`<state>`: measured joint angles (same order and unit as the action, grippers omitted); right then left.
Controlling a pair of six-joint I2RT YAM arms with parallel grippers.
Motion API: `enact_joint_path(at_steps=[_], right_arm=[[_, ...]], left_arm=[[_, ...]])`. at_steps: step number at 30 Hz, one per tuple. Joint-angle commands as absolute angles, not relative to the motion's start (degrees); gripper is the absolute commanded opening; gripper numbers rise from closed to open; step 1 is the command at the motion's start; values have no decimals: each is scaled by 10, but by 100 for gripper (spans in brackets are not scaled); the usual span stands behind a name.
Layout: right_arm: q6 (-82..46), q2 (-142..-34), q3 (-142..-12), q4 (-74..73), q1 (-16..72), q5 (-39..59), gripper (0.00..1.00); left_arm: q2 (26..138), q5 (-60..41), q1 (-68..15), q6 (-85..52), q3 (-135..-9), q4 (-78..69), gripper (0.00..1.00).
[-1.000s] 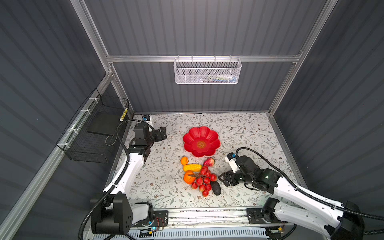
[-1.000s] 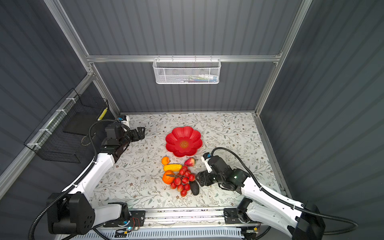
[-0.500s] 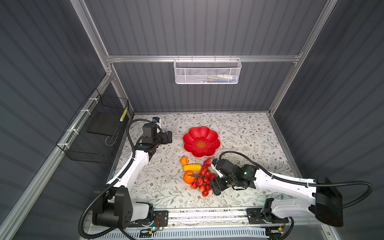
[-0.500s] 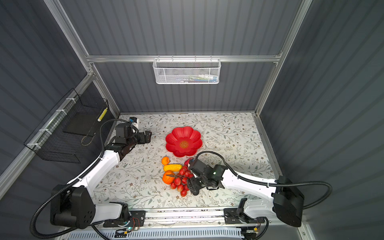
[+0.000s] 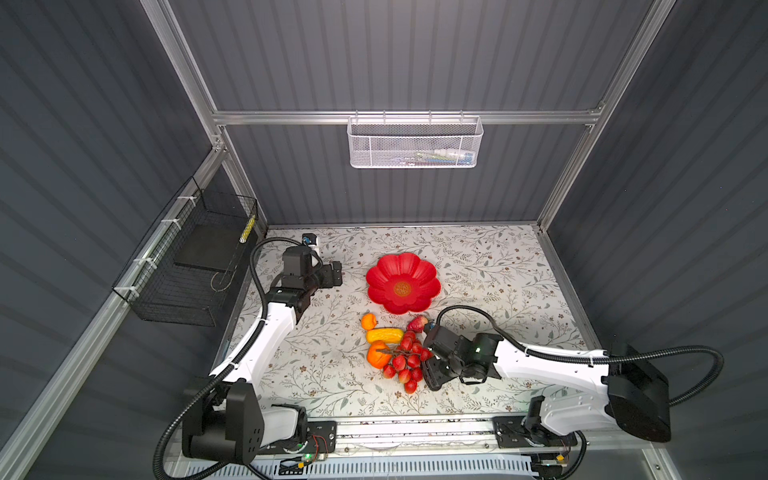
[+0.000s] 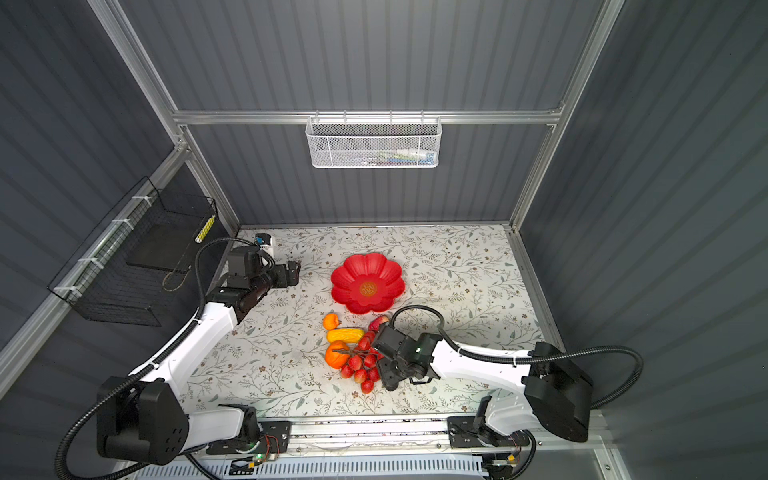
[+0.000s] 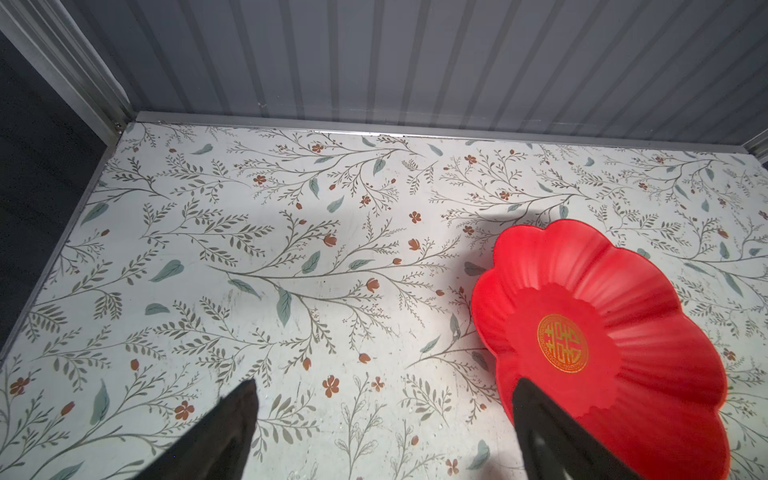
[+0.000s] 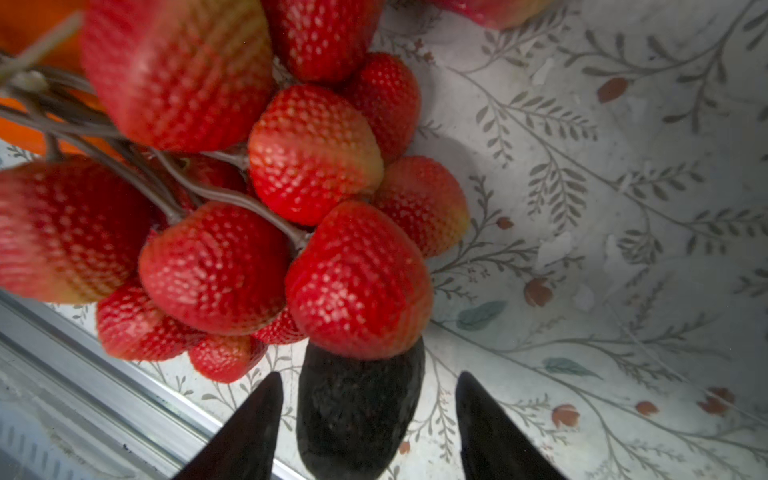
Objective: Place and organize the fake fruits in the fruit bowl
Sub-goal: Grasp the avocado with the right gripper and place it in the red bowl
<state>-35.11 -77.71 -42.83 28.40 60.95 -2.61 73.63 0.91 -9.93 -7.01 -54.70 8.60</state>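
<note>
The fruit bowl (image 5: pixel 420 269) (image 6: pixel 387 273) (image 7: pixel 648 291), a red petalled dish with a gold emblem at its centre, is seen in both top views near the middle of the floral tabletop (image 5: pixel 498 291), with nothing in it. All the fake fruits are gathered on the tabletop just in front of it. A small orange round (image 5: pixel 368 321) and a single strawberry (image 5: pixel 417 323) are set nearest the bowl. A yellow oblong (image 5: pixel 384 334) is laid between them and a larger orange round (image 5: pixel 376 355). A bunch of red seeded berries (image 5: pixel 405 359) (image 8: pixel 270 266) on a stem is spread against the larger round.

In the right wrist view a dark avocado (image 8: pixel 357 411) is tucked under the bunch's edge. It is flanked by the fingers of the right gripper (image 8: pixel 368 376) (image 5: pixel 432 374), which are parted, with a gap on each side.

The left gripper (image 7: pixel 386 384) (image 5: pixel 334 274) is held spread wide and empty, just beside the bowl's left rim.
</note>
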Motion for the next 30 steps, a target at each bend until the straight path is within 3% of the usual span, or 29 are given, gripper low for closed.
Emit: enact_joint_path(at_steps=[1,8,13,16,25,30], right_arm=[[-332,-785,-419,288,612,-47,63],[-326,-816,-409,262,611,-26,58],[-330,-815,-404,267,611,-23,41],[-352,-777,-381,282,610,-18,36],[-420,-542,-317,409,588,-88,34],[-349,-542,-409,385,483,-78,35]], left_arm=[[719,10,-98,-63,-559,94,96],[721,23,-98,-56,-560,97,96],[724,21,-97,-57,-561,100,96],[724,20,-98,-58,-561,100,96],[737,22,-97,-60,-565,102,96],[743,18,-97,-62,-566,102,96]])
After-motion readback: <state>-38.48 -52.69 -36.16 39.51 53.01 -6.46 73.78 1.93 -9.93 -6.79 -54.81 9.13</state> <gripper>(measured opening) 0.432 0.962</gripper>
